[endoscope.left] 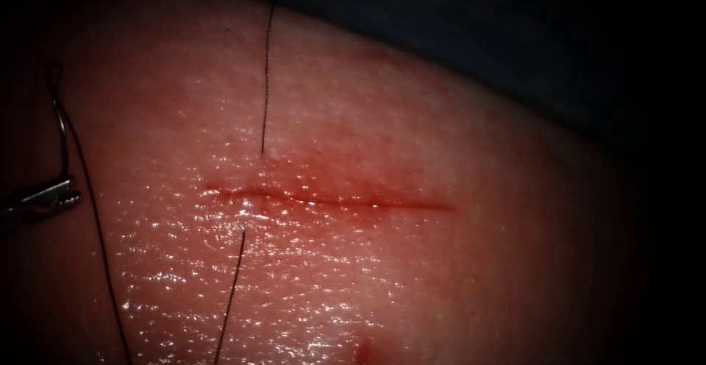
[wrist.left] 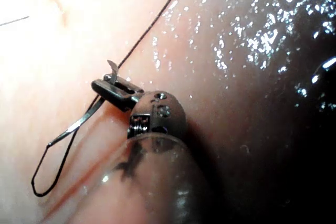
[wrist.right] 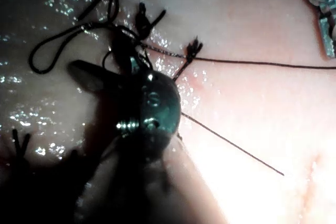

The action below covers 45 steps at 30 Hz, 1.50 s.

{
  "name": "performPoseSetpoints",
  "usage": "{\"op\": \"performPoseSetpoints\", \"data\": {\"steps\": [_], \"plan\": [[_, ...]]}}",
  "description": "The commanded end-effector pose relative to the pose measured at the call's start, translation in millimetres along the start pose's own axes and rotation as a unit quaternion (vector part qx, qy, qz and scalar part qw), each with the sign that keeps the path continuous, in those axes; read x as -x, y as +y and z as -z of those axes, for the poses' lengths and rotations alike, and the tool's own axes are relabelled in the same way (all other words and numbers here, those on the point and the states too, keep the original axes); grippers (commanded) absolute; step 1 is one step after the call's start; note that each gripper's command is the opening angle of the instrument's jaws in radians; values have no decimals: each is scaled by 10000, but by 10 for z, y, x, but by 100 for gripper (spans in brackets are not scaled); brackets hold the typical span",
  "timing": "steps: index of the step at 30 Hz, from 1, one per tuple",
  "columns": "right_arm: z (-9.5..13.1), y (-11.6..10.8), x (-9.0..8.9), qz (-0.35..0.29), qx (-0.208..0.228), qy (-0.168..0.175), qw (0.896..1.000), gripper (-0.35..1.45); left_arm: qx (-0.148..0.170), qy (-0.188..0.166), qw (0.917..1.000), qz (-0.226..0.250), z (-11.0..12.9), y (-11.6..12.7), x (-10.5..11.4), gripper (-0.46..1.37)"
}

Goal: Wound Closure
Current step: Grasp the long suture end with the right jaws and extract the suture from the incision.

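Where the endoscope view takes in the wet, glistening tissue (endoscope.left: 412, 277) with its thin horizontal cut (endoscope.left: 331, 202) and red fluid (endoscope.left: 323, 181) around it, the thread (endoscope.left: 266, 71) enters above the cut and emerges below. At the far left, the left tool (endoscope.left: 51, 197) has its jaws clamped on the curved needle (endoscope.left: 65, 137), which lies clear of the tissue. The left wrist view shows that grip near one end of the needle. The right wrist view shows the right tool (wrist.right: 113, 69), jaws spread, holding nothing, beside knotted thread ends (wrist.right: 191, 51).
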<state>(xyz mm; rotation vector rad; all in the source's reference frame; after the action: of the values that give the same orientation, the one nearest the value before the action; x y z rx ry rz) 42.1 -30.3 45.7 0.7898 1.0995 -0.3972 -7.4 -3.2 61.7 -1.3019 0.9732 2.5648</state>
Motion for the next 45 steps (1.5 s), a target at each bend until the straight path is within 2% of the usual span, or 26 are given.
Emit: {"op": "performPoseSetpoints", "data": {"steps": [1, 9, 14, 18, 23, 25, 28, 32, 39, 45], "plan": [[7, -1, -2, 30, 124, 54, 9999, 141, 26, 1, 10000, 0, 0, 0, 0, -35], [61, 3, -9, 235, 876, 259, 9955, 138, 25, 0, 10000, 0, 0, 0, 0, -35], [96, 12, -3, 313, 1397, 278, 9893, 132, 34, -7, 10000, -2, -1, 1, -1, -35], [112, 19, 3, 353, 1703, 346, 9841, 129, 32, -9, 10000, -2, -1, 1, -1, -35], [139, 33, 15, 597, 2530, 288, 9652, 128, 42, -14, 10000, -3, -2, 1, -1, -35], [150, 39, 24, 703, 2909, 185, 9540, 131, 38, -15, 10000, -3, -2, 2, -2, -35], [155, 44, 33, 719, 3220, 64, 9440, 140, 35, -14, 10000, -2, -3, 2, -2, -35], [160, 51, 48, 752, 3556, -163, 9314, 141, 48, -10, 10000, -1, -3, 2, -3, -35], [161, 64, 73, 1198, 3536, -375, 9269, 141, 48, -7, 10000, 0, -3, 2, -3, -35], [152, 75, 91, 1476, 3530, -484, 9227, 140, 48, -6, 10000, 0, -3, 2, -3, -35]]}}
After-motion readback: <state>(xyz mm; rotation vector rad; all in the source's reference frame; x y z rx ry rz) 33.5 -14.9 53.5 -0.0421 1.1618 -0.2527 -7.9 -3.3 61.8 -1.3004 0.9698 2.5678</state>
